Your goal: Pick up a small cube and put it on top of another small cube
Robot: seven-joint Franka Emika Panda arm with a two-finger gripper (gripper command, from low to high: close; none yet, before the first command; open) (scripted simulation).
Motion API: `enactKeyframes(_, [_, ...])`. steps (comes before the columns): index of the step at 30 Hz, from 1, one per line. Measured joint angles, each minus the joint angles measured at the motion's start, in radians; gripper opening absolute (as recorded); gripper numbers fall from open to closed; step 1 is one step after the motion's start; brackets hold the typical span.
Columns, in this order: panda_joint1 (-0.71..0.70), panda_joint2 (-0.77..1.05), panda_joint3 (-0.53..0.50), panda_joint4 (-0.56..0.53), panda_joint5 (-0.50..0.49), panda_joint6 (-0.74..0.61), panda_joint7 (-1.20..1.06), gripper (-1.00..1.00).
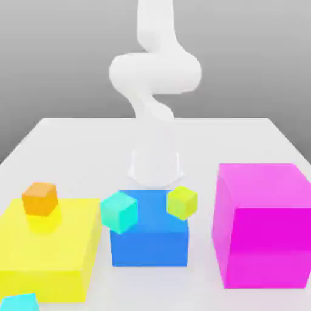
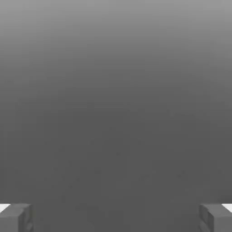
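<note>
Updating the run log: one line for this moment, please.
gripper: open, holding nothing | small cyan cube: on table, untouched | stacking: not started

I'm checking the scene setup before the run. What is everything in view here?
small cube: 1, bright cyan, exterior view's bottom left corner, cut by the edge
turquoise-mint cube: 1, by the blue block's left top corner
yellow-green cube: 1, at the blue block's right top
orange cube: 1, over the yellow block
yellow block: 1, left
blue block: 1, middle
magenta block: 1, right
table: 1, white
arm: 1, white, behind the blue block
pincer: 1, grey fingers, open
</note>
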Motion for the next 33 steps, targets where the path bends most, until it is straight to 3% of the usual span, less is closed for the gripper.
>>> enactKeyframes(9, [-0.006, 0.330, -0.102, 0.051, -0.015, 0.068, -0.157, 0.00])
enactKeyframes(18, [-0.044, 0.658, -0.190, 0.100, 0.049, 0.136, -0.366, 0.00])
enactKeyframes(33, [-0.225, 1.210, -0.167, 0.188, 0.187, 0.271, -0.708, 0.00])
